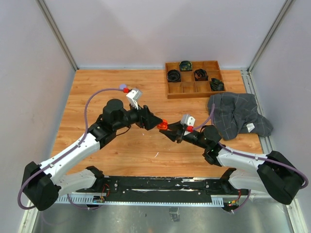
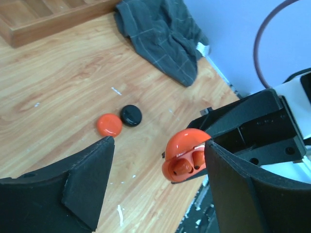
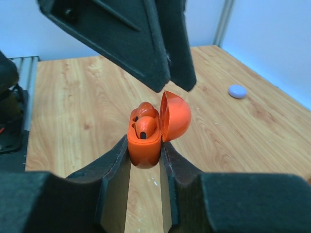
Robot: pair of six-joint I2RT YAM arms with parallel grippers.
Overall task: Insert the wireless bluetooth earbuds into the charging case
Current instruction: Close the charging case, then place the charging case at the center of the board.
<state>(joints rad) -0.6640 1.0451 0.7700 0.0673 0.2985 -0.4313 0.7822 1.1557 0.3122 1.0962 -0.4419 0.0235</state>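
Table (image 3: 73,97); earbuds (image 3: 144,127) in charging case (image 3: 145,151), wrist-views only

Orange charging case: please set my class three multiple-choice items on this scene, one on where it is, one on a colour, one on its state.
1. Where is the orange charging case? A on the floor; B gripped by the right hand; C inside a box.
2. Two small round pieces lie side by side on the table. Their colours? A orange and black; B white and green; C both blue.
3. The case's lid is: A shut; B missing; C open.
Key: 1 B, its fingers clamp the case's base. 2 A, as the left wrist view shows. 3 C, the lid stands tilted back, earbuds showing inside.
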